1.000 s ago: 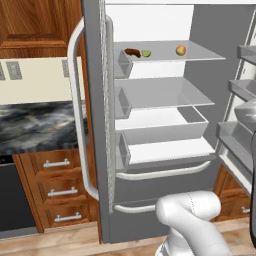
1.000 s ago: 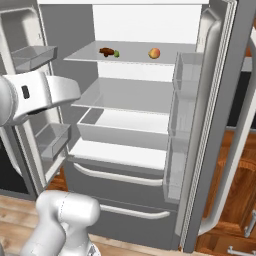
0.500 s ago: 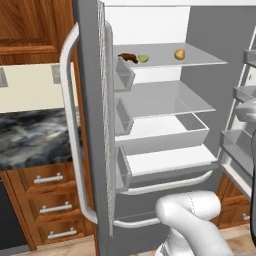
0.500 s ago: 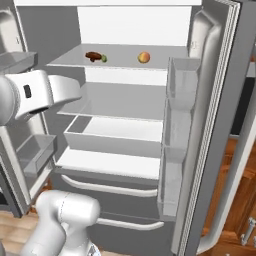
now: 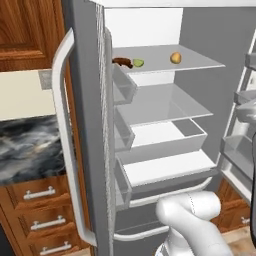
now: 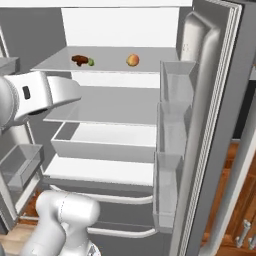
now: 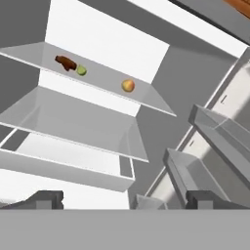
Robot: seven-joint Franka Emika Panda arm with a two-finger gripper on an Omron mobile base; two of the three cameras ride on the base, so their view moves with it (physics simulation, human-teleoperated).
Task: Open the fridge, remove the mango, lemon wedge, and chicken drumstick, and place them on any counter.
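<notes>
The fridge (image 5: pixel 87 100) stands with both doors swung wide and its white inside showing. On its top shelf lie the dark brown chicken drumstick (image 5: pixel 122 62), the yellow-green lemon wedge (image 5: pixel 138 63) touching it on the right, and, further right and apart, the orange mango (image 5: pixel 175 58). The right base view has the same row: drumstick (image 6: pixel 79 60), lemon wedge (image 6: pixel 91 62), mango (image 6: pixel 132 60). My gripper (image 7: pixel 126 199) is open and empty, above and well short of the shelf, looking down at the drumstick (image 7: pixel 65 62), lemon wedge (image 7: pixel 81 71) and mango (image 7: pixel 128 86). The black marbled counter (image 5: pixel 30 150) lies left of the fridge.
The left door with its long white handle (image 5: pixel 65 140) stands between the counter and the shelves. Bins on the right door (image 6: pixel 172 125) jut inward. A pulled-out white drawer (image 6: pixel 105 142) sits under the bare middle shelves. Wooden drawers (image 5: pixel 42 220) are below the counter.
The whole picture has shifted and the fridge looms larger, so the base has driven closer. The three foods lie where they were, and the gripper stays open.
</notes>
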